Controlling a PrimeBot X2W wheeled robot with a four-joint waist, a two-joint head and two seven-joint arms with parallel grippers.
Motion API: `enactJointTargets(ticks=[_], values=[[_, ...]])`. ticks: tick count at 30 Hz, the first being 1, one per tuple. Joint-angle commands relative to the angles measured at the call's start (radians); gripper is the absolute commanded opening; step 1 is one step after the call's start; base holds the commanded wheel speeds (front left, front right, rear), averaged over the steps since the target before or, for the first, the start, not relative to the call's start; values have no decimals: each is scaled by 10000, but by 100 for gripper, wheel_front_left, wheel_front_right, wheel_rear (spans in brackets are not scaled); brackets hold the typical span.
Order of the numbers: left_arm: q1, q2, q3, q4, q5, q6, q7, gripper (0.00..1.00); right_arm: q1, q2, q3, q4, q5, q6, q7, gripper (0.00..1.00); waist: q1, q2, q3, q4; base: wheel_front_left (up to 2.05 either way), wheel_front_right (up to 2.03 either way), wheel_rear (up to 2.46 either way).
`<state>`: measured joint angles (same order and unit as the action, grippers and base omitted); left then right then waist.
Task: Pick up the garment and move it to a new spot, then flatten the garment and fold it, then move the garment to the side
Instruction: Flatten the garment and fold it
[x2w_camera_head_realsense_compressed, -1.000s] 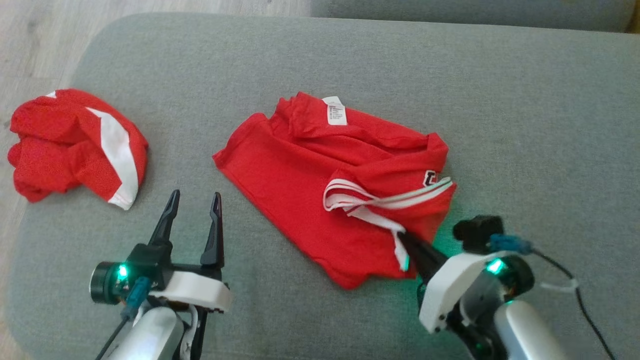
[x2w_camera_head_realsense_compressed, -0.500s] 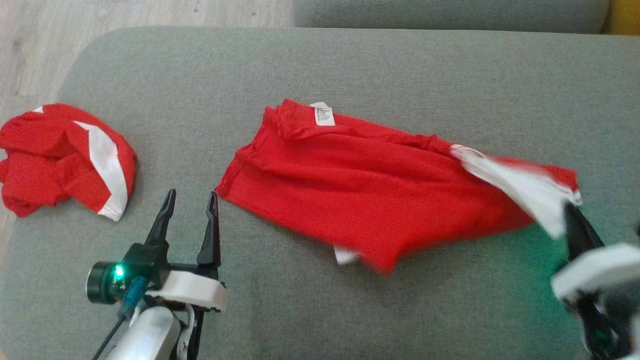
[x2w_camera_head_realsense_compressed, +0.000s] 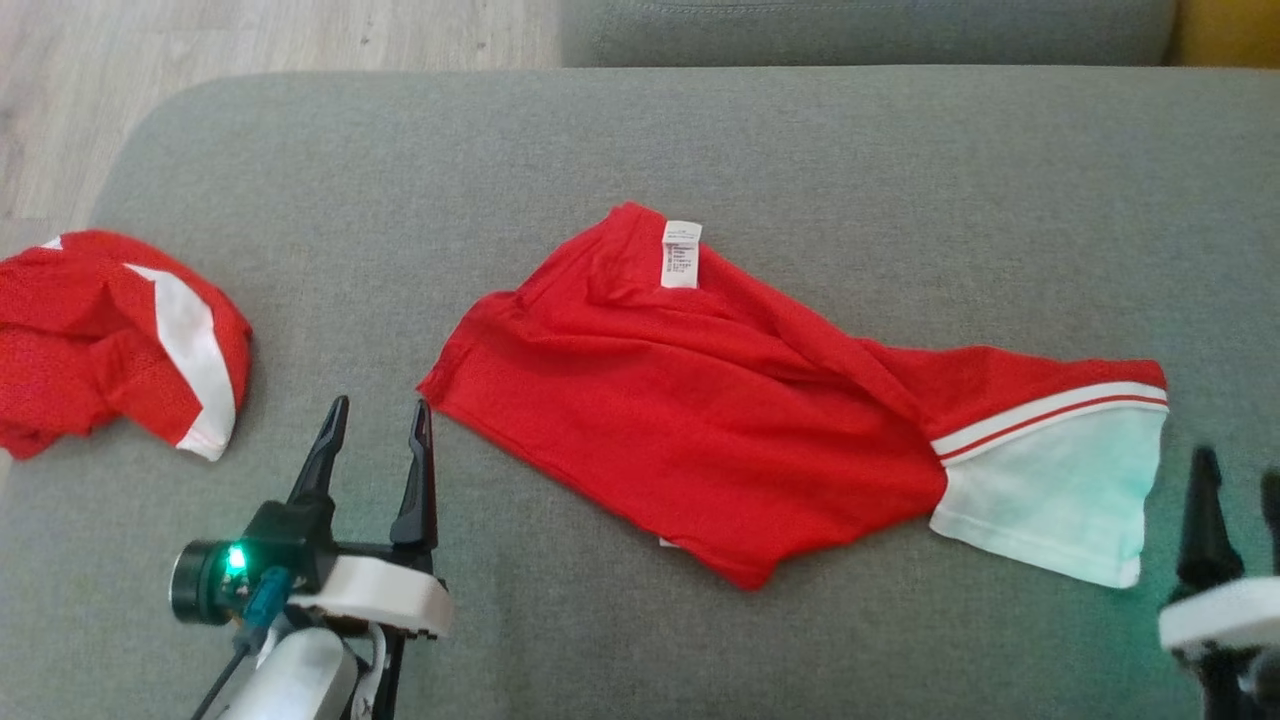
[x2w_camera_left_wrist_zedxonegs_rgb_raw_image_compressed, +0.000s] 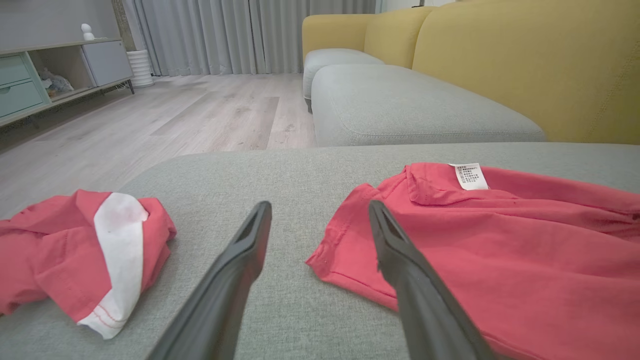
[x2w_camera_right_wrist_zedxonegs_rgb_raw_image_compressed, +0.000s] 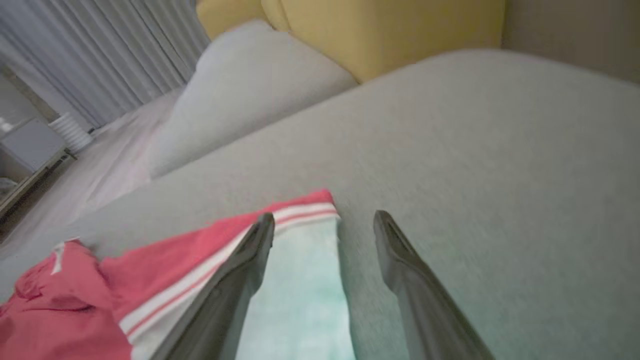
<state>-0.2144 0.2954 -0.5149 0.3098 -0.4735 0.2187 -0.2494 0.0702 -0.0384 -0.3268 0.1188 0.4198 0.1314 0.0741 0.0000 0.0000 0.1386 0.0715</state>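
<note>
A broad grey cushion (x2w_camera_head_realsense_compressed: 800, 140) spreads before the robot, with pale wooden floor (x2w_camera_head_realsense_compressed: 250, 40) beyond its far left corner. In the head view the red garment (x2w_camera_head_realsense_compressed: 700, 420) lies spread near the cushion's middle, stretched out toward the right. A white label (x2w_camera_head_realsense_compressed: 681, 254) shows at its far edge, and a striped white panel (x2w_camera_head_realsense_compressed: 1050, 500) forms its right end. A second red-and-white garment (x2w_camera_head_realsense_compressed: 110, 340) sits crumpled at the cushion's left edge, well apart from the first. The left gripper (x2w_camera_head_realsense_compressed: 381, 403) hovers near the garment's left corner, fingers wide and empty. The right gripper (x2w_camera_head_realsense_compressed: 1238, 465) stands just right of the white panel, fingers spread, holding nothing.

The left wrist view shows the garment's left corner lying past the parted fingers. Behind it are a yellow sofa (x2w_camera_left_wrist_zedxonegs_rgb_raw_image_compressed: 525, 60), grey curtains (x2w_camera_left_wrist_zedxonegs_rgb_raw_image_compressed: 240, 35) and a low cabinet (x2w_camera_left_wrist_zedxonegs_rgb_raw_image_compressed: 50, 70).

The right wrist view is blurred. The white panel lies beneath the wide-open fingers, and nothing is gripped.
</note>
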Motion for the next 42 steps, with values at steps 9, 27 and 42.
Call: enactJointTargets(ticks=[9,27,42], values=[[-109,401,375,-278,65,17,9,100,226,-119,2589,-2960,-2069,-7,-916,100,0,0,-287,-74,0,0,0],[72,620,269,-540,18,203,303,100,1156,-118,3282,-3681,-1720,-7,-462,100,0,0,-419,-93,0,0,0],[-2247,173,-590,-705,8,-930,1784,100,748,-118,3202,-3873,-1678,-7,-183,100,0,0,485,-95,0,0,0]])
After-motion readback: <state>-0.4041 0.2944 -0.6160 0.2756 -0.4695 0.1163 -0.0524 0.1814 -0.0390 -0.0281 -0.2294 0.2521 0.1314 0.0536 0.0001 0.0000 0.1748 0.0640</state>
